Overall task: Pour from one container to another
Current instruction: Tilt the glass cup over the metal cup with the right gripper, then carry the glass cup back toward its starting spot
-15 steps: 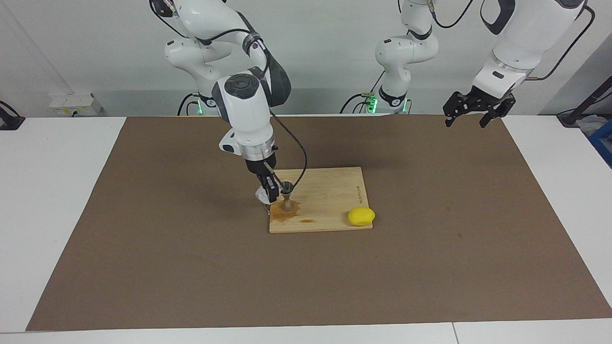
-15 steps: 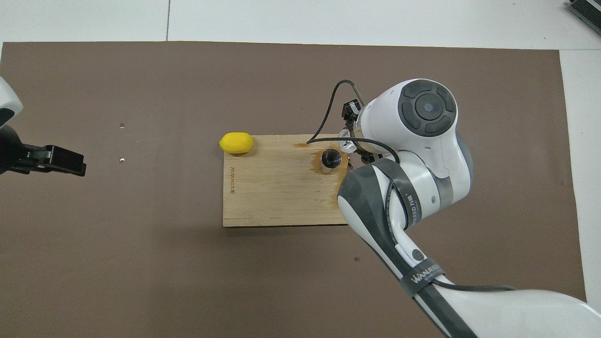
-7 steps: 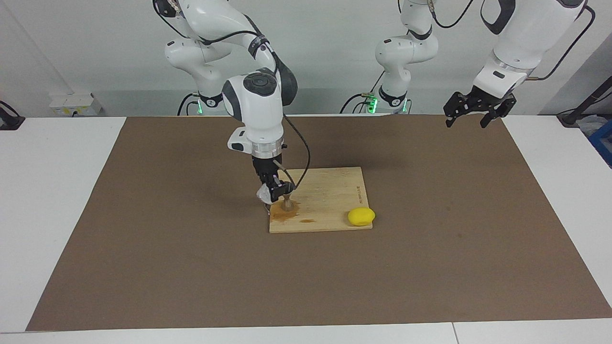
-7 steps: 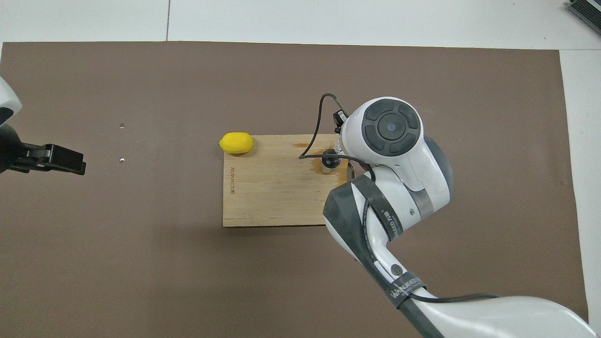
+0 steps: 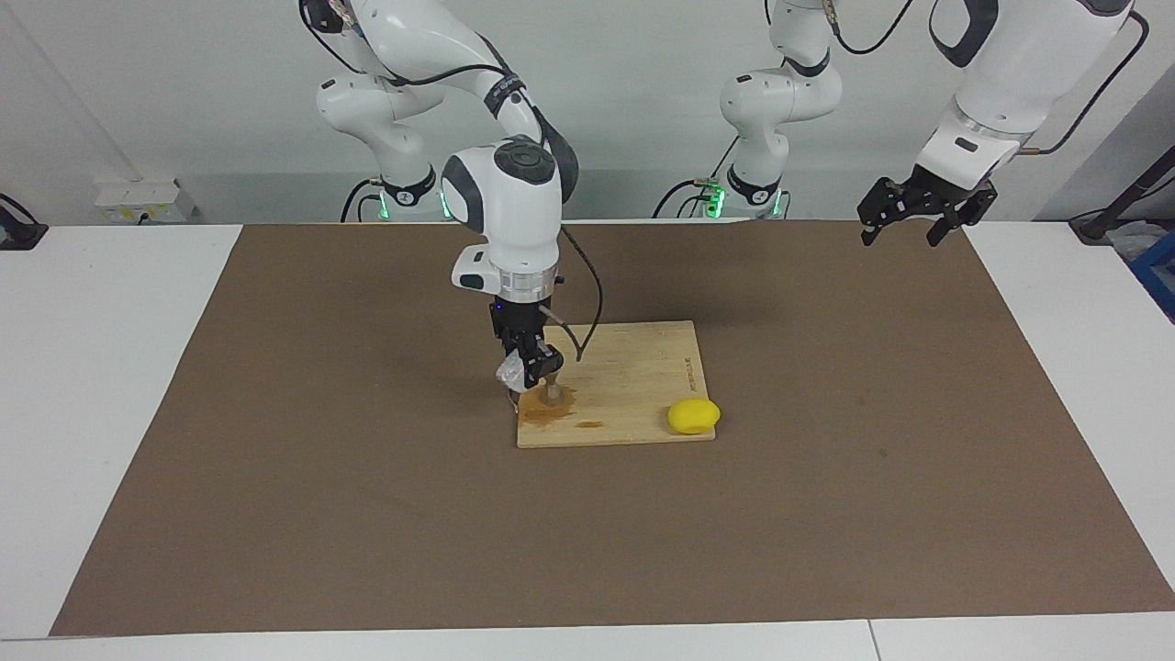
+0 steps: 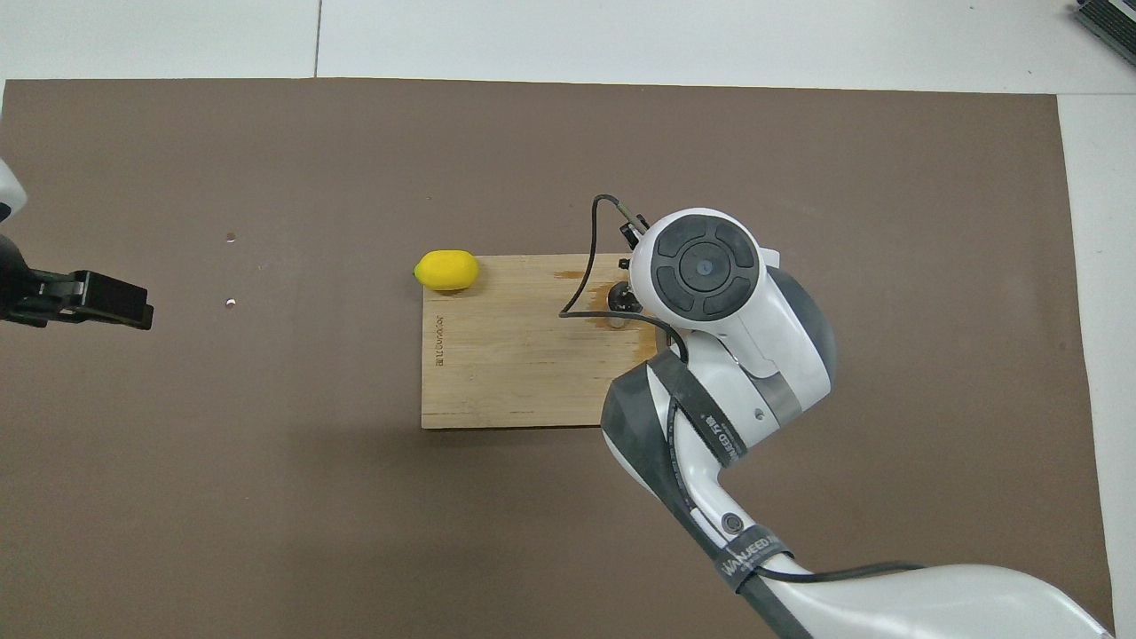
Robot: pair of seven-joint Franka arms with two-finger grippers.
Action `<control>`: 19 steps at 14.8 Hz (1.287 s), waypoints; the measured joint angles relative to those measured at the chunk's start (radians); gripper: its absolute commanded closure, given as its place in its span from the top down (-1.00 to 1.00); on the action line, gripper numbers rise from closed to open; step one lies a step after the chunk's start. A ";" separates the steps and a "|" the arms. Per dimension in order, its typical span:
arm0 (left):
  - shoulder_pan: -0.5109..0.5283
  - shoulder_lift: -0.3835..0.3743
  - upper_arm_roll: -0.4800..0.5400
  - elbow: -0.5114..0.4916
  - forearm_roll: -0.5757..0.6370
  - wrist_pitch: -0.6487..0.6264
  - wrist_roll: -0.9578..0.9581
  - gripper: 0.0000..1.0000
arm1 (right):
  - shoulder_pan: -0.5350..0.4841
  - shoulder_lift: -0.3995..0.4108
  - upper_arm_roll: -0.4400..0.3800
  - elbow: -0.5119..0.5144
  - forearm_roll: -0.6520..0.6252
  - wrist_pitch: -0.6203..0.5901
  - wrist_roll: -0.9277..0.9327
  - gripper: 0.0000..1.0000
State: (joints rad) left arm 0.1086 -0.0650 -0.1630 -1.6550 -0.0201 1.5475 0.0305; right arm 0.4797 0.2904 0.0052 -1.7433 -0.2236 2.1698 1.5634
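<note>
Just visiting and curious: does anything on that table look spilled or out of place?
Yes. A brown wet stain spreads over the wooden cutting board around the foot of the small silvery metal jigger, under the right gripper holding a small clear cup. It looks like spilled liquid.

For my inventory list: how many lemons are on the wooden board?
1. The lemon lies on the wooden board's corner farthest from the robots, toward the left arm's end. None looks hidden.
</note>
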 measured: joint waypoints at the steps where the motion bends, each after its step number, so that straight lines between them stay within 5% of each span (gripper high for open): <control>1: 0.000 0.000 0.001 -0.001 0.000 0.000 0.000 1.00 | 0.000 0.000 0.000 -0.001 -0.001 0.000 0.000 -1.00; 9: 0.000 0.000 0.002 -0.003 0.000 -0.001 0.000 1.00 | -0.006 -0.008 -0.004 0.006 0.015 -0.019 0.000 -1.00; 19: 0.000 0.000 0.002 -0.004 0.000 -0.001 0.000 1.00 | -0.134 -0.015 -0.007 0.026 0.320 -0.062 -0.036 -1.00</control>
State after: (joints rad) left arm 0.1087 -0.0650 -0.1611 -1.6589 -0.0201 1.5469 0.0305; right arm 0.3453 0.2757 -0.0022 -1.7175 0.0966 2.1074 1.5270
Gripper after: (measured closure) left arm 0.000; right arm 0.498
